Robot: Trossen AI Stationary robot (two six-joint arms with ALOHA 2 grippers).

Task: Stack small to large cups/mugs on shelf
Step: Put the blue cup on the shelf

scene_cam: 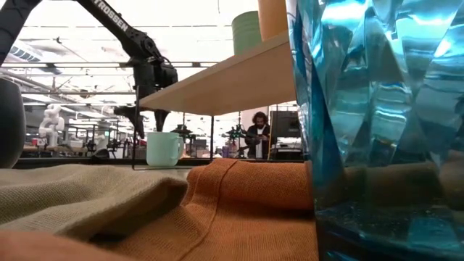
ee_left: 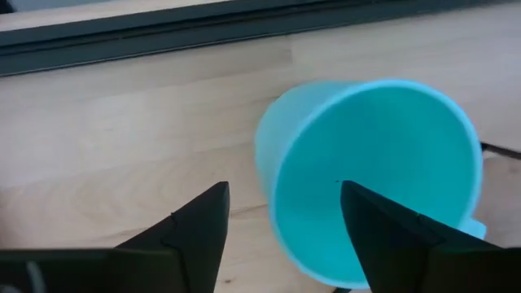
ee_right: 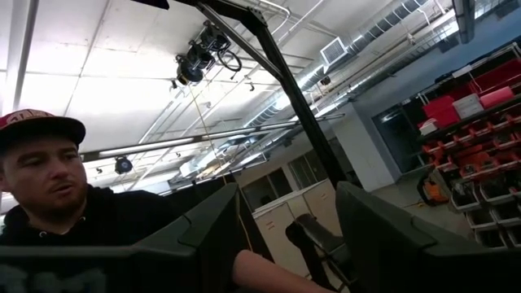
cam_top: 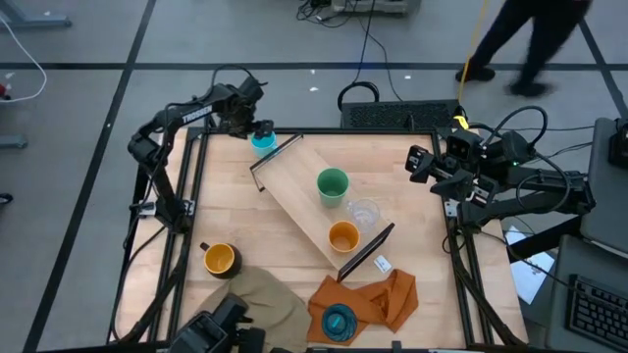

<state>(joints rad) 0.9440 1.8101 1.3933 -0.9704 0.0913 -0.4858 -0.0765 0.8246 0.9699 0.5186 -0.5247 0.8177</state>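
The light-blue mug point(cam_top: 262, 143) point(ee_left: 370, 175) stands upright on the table's far left, by the shelf's point(cam_top: 319, 211) far end. My left gripper point(cam_top: 259, 130) point(ee_left: 281, 195) points down over it, open. One finger is outside the mug's wall, the other over its mouth. On the shelf stand the green cup point(cam_top: 332, 184), the clear tumbler point(cam_top: 363, 211) and the orange cup point(cam_top: 342, 236). The dark mug point(cam_top: 218, 258) sits near left. The teal cup point(cam_top: 339, 322) stands on the orange cloth. My right gripper point(cam_top: 420, 160) point(ee_right: 286, 195) waits raised at the far right, open.
A tan cloth point(cam_top: 265, 299) and an orange cloth point(cam_top: 378, 299) lie along the near edge. The shelf plank point(scene_cam: 232, 80) stands raised on black wire brackets, slanting across the table's middle. A person point(ee_right: 49, 187) shows beyond the right gripper; another walks past the far side point(cam_top: 530, 39).
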